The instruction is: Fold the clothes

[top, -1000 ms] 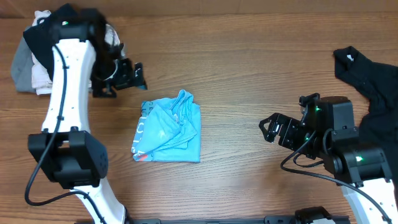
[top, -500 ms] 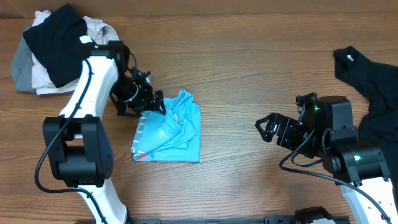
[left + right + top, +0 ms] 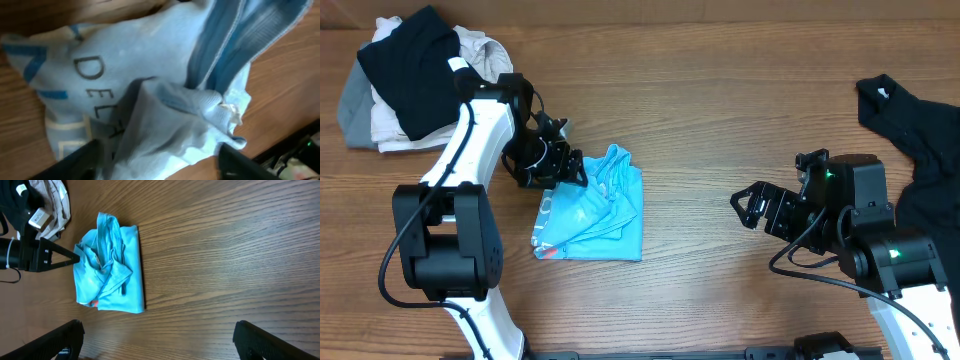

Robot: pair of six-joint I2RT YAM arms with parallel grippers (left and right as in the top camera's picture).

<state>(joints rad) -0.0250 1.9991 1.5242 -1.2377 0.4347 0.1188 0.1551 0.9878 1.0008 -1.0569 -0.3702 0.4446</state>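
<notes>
Table (image 3: 720, 100) holds one blue T-shirt (image 3: 600, 210), one black shirt (image 3: 930, 140), one clothes heap (image 3: 410, 80)

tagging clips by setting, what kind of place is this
Probably a robot lab workbench: two robot arms at a wooden table, a crumpled light blue T-shirt and a heap of clothes set out.

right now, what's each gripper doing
left gripper: closing above the light blue t-shirt
right gripper: open, holding nothing
</notes>
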